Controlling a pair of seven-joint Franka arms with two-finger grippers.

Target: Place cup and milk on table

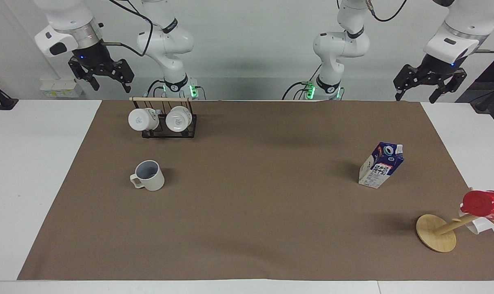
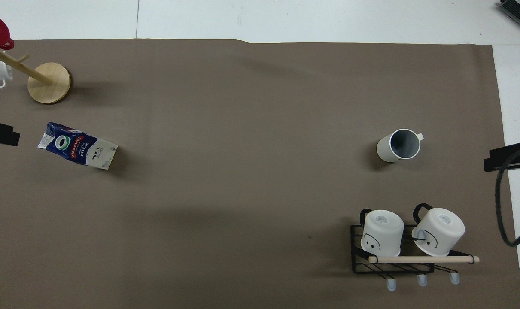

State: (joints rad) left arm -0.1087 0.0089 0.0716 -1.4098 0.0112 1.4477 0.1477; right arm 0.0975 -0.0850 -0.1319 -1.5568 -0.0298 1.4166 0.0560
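- On the brown-sheeted white bench (image 1: 247,228), the cream-beige ceramic mug (image 1: 149,175) is standing upright, well apart from the raised right gripper (image 1: 107,83), fingers spread.
- The blue-and-white gable-top milk carton (image 1: 380,165) is standing well apart from the raised left gripper (image 1: 417,95), also spread.

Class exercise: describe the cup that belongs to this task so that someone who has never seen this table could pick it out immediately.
Start at the black wire rack at the right arm's end of the brown sheet, close to the robots. Just farther from them than the rack, the cup stands alone and upright on the sheet. Unlike the two whiter mugs hung in the rack, it is cream-beige with a grey-blue inside.
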